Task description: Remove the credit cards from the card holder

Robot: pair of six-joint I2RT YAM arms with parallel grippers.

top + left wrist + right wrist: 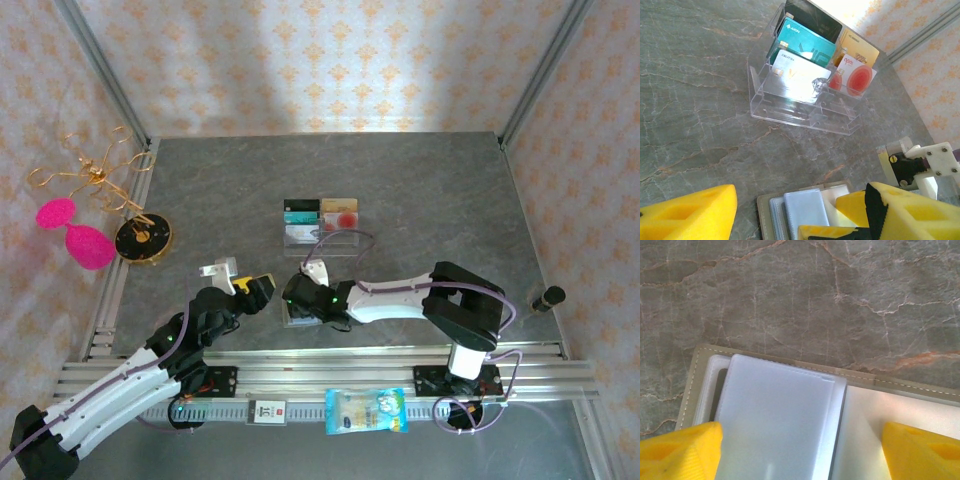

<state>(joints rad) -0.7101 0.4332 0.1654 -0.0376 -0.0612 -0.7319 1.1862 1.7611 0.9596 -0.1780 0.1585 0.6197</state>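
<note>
While both pincers hang spread wide and empty, the left gripper [790, 215] sits just beside the card holder [900, 402], which lies open near the arm bases, and the right gripper [800, 450] straddles its pockets. My worry: a pinch catches a slick sleeve instead of a card and drags the holder. Farther off, credit cards [797, 75] stand in the acrylic tray [805, 120].
</note>
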